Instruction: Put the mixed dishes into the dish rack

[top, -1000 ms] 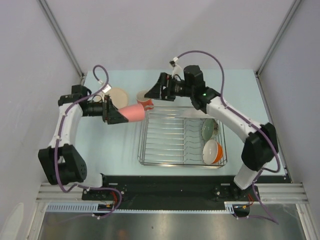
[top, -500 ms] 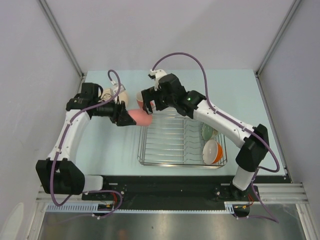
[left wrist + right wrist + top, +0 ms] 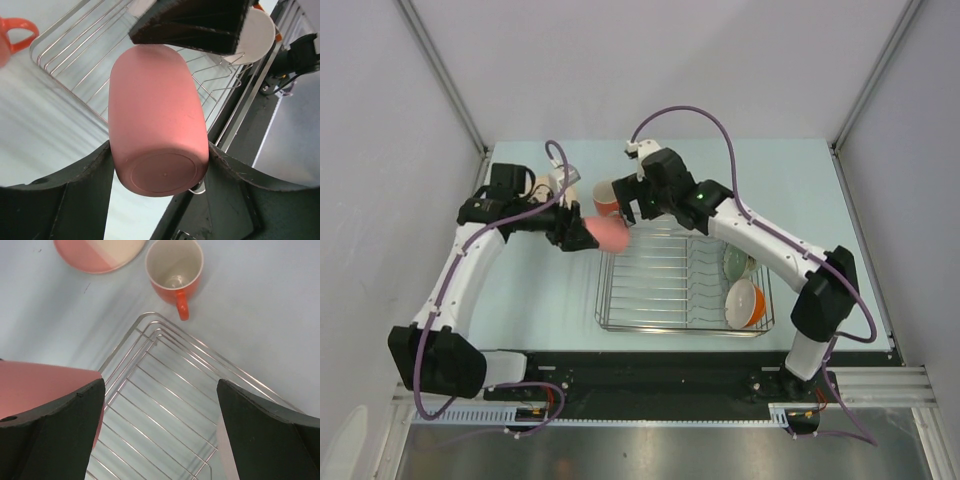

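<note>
My left gripper (image 3: 584,231) is shut on the pink cup (image 3: 609,235), gripping its sides near the base (image 3: 159,181) and holding it sideways in the air over the dish rack's (image 3: 685,276) far-left corner. My right gripper (image 3: 626,208) hangs open and empty just above that same corner (image 3: 150,335), close beside the cup (image 3: 42,385). The orange mug (image 3: 607,196) stands upright on the table just behind the rack (image 3: 175,269). A pale green bowl (image 3: 739,262) and an orange white-lined bowl (image 3: 747,303) rest in the rack's right end. A cream-pink plate (image 3: 100,251) lies left of the mug.
The rack's wire dividers (image 3: 660,270) run across its left and middle part, with nothing standing in them. The plate is mostly hidden under my left arm (image 3: 510,205) in the top view. The table's black front rail (image 3: 650,365) lies near the rack.
My left arm has carried the pink cup right to the rack's far-left corner. The right arm swung left and lower, its open fingers now beside the cup.
</note>
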Available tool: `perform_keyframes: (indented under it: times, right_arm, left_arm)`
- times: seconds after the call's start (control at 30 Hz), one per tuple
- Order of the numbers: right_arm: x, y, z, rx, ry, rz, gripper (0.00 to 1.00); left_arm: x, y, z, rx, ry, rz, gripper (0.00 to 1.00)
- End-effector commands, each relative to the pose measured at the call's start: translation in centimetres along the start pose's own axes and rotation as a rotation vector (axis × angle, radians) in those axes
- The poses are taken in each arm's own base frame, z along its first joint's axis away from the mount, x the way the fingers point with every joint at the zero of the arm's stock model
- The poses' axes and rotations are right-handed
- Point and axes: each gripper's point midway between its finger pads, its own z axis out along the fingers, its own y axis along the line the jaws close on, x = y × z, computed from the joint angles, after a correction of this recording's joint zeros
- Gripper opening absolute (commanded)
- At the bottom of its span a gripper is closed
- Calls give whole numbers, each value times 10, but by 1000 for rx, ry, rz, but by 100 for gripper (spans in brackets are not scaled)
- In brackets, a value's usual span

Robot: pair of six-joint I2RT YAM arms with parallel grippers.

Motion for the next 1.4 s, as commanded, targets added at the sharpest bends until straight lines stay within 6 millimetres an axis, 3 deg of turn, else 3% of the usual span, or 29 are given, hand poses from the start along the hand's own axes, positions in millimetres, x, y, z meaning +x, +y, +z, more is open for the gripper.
perform_keyframes:
  times: [0.0, 0.1, 0.13, 0.2, 0.23, 0.37, 0.43, 0.47, 0.9, 1.27, 1.37]
  right_arm:
    - [-60, -32, -56, 63, -211, 83, 100]
    - [-79, -47, -88, 109, -348, 119, 100]
    - [-92, -55, -117, 139, -423, 138, 100]
    - [-92, -65, -135, 180, -476, 161, 100]
    - [-100, -72, -158, 209, -531, 182, 100]
    - [-101, -89, -191, 271, -609, 196, 100]
    - [-98, -94, -196, 287, -616, 201, 100]
    - [-98, -96, -201, 288, -626, 213, 100]
    - [-75, -97, -197, 257, -588, 249, 100]
    - [-67, -98, -198, 261, -579, 260, 100]
    - [-66, -97, -195, 252, -574, 262, 100]
  left_arm:
    - [-23, -3, 19, -80, -13, 112, 0]
    - [-29, 3, 38, -112, 20, 133, 0]
    - [-33, 5, 42, -132, 32, 147, 0]
    - [-29, 16, 54, -159, 74, 136, 0]
    - [-27, 25, 56, -202, 100, 134, 0]
    - [-16, 41, 74, -283, 193, 150, 0]
    - [-12, 43, 82, -316, 225, 178, 0]
    - [-6, 54, 85, -367, 263, 187, 1]
    - [13, 77, 119, -495, 437, 270, 0]
    - [36, 76, 145, -456, 527, 291, 2]
    - [33, 75, 146, -452, 523, 289, 49]
